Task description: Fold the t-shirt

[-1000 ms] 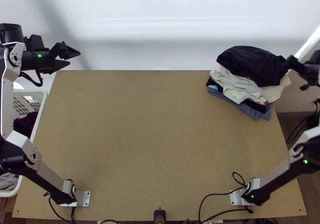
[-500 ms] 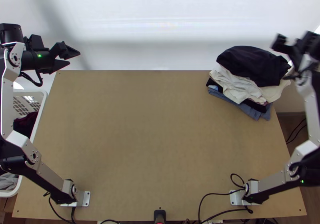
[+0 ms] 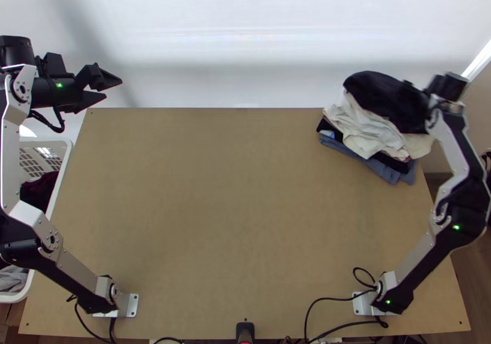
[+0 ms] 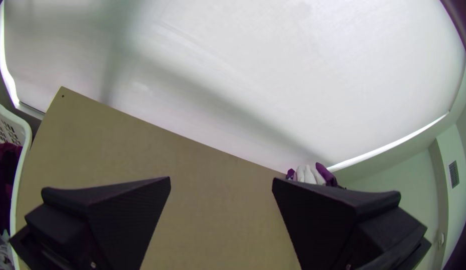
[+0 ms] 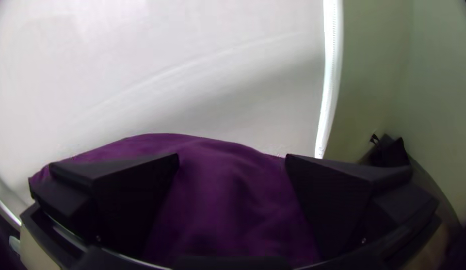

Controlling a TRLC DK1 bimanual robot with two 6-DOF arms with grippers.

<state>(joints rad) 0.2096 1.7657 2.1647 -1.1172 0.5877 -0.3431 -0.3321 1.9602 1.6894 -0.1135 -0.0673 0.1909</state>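
Item 1: dark, soft cloth garment (image 3: 383,98), taken to be the t-shirt. Placed on top of the stack at the table's far right corner; lies as a rounded, rumpled mound. Number of folds: cannot be told.

Item 2: lower layers of the same stack. Creased white cloth (image 3: 368,129) directly beneath; blue-grey folded cloth (image 3: 383,171) at the bottom.

Item 3: right gripper (image 5: 232,155), 2 wide flat black fingers, spread apart, with the dark garment in the gap between them. No pinch on the cloth is seen; whether the fingers touch it cannot be told.

Item 4: left gripper (image 4: 221,178), 2 matching fingers, parted and holding nothing, out past the table's far left corner.

Item 5: light wooden table (image 3: 233,209), flat, bearing the stack. White plastic basket (image 3: 64,166) beside its left edge, containing dark red cloth (image 3: 40,190).

State of work: the t-shirt is off the working area and on the stack, so folding is judged finished or nearly so. Remaining, by the same judgement: settling or squaring the top garment, then withdrawing the right arm. Risk: a finger could snag the mound and drag it askew.
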